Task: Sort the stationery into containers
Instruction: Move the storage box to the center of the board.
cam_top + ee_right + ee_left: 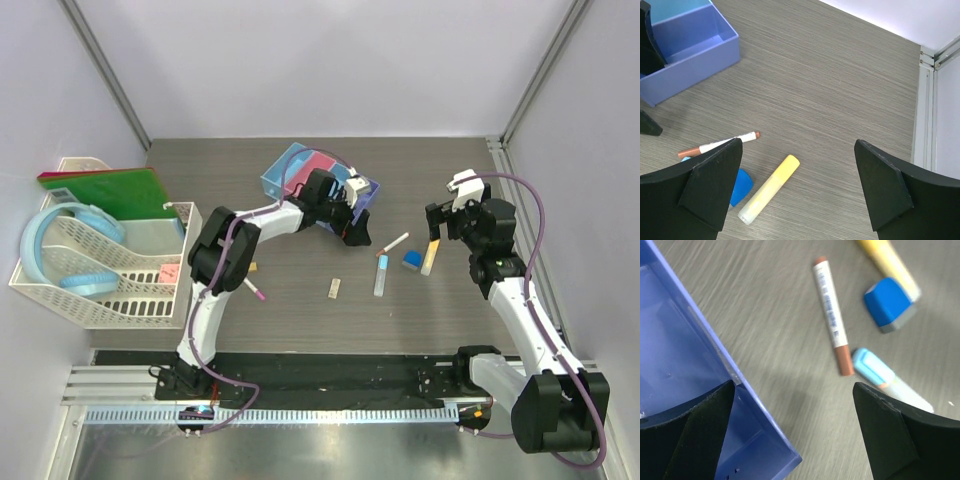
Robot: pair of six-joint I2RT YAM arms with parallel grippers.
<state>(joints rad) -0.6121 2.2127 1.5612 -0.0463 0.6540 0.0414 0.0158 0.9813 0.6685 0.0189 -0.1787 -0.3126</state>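
Note:
The containers (318, 182) are joined bins at the back centre. Their purple end bin (685, 390) fills the left of the left wrist view, also seen in the right wrist view (690, 47). My left gripper (352, 222) hangs open over that bin's corner, the bin's side wall between its fingers. On the table lie a white pen (393, 244), pale blue tube (381, 275), blue block (411, 260) and yellow stick (430, 257). My right gripper (438, 225) is open above the yellow stick (769, 189). Further left lie a tan piece (335, 288), another tan piece (253, 266) and a second pen (253, 289).
A white lattice basket (100, 275) at the left edge holds a big blue hoop (55, 240) and a green board (105, 188). A metal rail (925, 125) runs along the table's right edge. Grey walls close in the back and sides.

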